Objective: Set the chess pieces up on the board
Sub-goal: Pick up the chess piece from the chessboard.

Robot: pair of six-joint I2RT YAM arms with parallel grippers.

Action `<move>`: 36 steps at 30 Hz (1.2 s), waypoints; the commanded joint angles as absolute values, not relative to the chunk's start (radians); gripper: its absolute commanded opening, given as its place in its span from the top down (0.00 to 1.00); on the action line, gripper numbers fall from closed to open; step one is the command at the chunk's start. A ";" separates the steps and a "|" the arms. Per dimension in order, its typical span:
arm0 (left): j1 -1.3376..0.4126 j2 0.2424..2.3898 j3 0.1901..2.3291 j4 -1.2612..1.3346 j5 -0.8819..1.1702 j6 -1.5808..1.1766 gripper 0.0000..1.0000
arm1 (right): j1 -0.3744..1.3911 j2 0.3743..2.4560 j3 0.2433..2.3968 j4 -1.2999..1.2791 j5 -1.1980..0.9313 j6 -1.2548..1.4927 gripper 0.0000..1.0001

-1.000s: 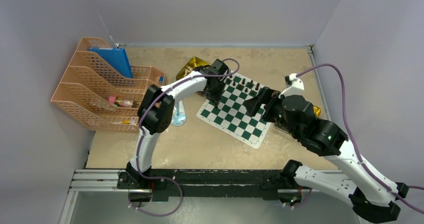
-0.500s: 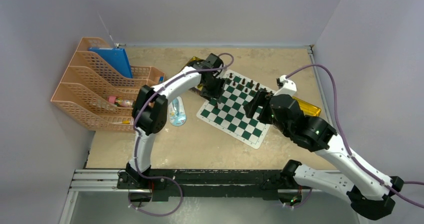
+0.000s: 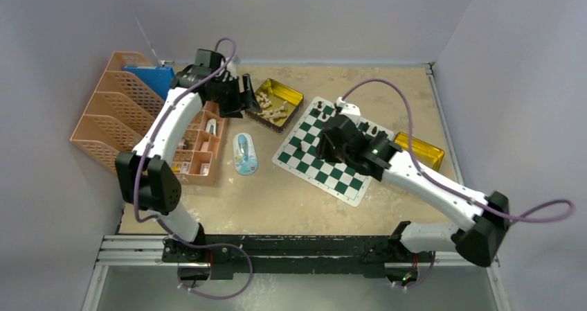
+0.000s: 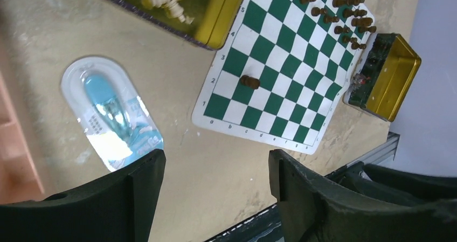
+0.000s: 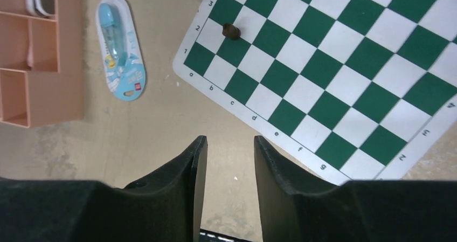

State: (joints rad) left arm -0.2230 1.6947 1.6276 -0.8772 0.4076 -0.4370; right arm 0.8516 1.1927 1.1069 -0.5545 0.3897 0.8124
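your left gripper (image 4: 215, 164) gapes wide and your right gripper (image 5: 230, 145) is narrowly apart, both empty. one dark chess piece (image 5: 232, 30) sits alone on the board (image 5: 323, 53); it looks tiny, light and tippy, so pinch mid-body.

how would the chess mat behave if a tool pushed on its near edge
Probably floppy: the board shows no visible thickness and lies flush on the table. A push would more likely slide or buckle it than move it stiffly. The dark pieces along one side would likely topple.
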 commanded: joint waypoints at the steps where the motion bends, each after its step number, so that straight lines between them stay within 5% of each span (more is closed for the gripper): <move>1: -0.209 1.539 1.533 -0.894 0.448 -0.447 0.30 | 0.856 1.343 1.183 -0.474 0.359 0.836 0.63; 19: -0.209 1.112 1.128 -1.005 0.440 -0.512 0.14 | 0.839 1.862 1.453 -0.438 0.452 0.775 0.68; 36: -0.223 1.071 1.075 -1.041 0.481 -0.517 0.13 | 0.775 1.937 1.496 -0.439 0.492 0.729 0.66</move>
